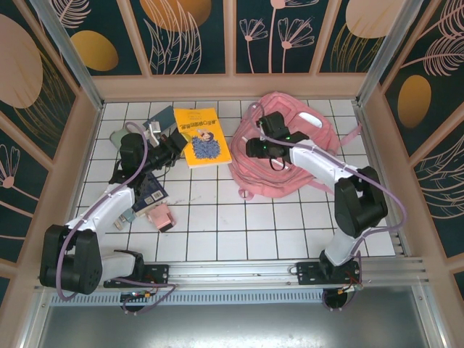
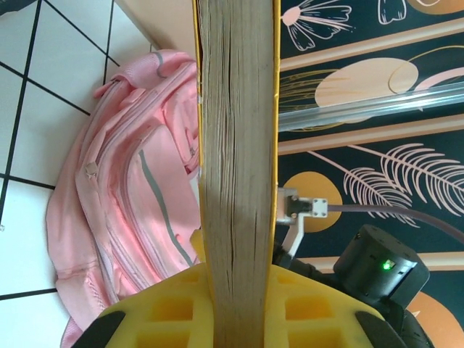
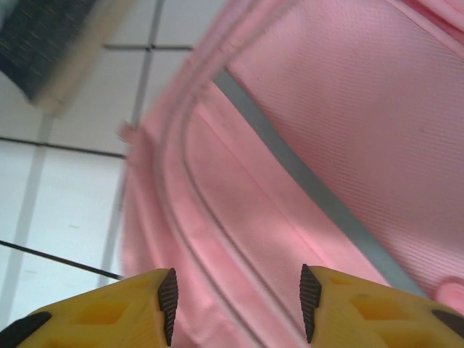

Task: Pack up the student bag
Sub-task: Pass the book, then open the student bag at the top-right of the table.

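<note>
Presently left gripper (image 2: pixel 239 297) pinches one book (image 2: pixel 239 145); right gripper (image 3: pixel 238 293) spread above one student bag (image 3: pixel 326 109).

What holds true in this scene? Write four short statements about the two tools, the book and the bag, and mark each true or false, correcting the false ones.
1. The left tool clamps a yellow book by its edge. True.
2. The right tool is shut on a bag strap. False: its jaws stand open over the front of the pink backpack, with nothing held between them.
3. The yellow book is already inside the backpack. False: it is outside, to the left of the bag, in the left tool.
4. A grey stripe runs across the backpack's front. True.
</note>
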Controlling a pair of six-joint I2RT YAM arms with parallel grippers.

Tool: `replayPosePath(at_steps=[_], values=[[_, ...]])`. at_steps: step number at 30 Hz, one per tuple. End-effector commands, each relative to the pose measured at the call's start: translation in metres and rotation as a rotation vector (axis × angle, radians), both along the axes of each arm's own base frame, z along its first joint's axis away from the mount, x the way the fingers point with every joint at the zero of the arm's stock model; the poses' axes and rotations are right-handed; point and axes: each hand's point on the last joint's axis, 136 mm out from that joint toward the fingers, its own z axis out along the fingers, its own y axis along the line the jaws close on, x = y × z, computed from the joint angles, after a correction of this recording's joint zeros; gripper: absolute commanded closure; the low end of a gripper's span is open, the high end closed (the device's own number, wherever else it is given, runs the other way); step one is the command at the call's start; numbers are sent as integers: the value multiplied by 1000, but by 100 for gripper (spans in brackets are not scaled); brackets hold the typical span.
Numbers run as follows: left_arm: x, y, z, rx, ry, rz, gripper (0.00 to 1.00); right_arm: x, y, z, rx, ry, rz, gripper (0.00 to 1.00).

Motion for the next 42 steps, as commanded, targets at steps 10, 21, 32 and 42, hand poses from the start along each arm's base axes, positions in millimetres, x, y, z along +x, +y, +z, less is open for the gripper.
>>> replayPosePath(at_steps=[10,21,32,42], values=[[-14,0,31,22,-134,-22,100,-17,-40,-72,-423,43,95,44],[-12,-2,30,34,-138,-40,100,-16,-54,-101,-532,53,61,50],[-10,-4,27,47,-143,-52,100,-27,-22,-43,-370,-26,113,46],[-11,-4,23,41,-138,-56,100,-35,-37,-80,-438,73,84,45]])
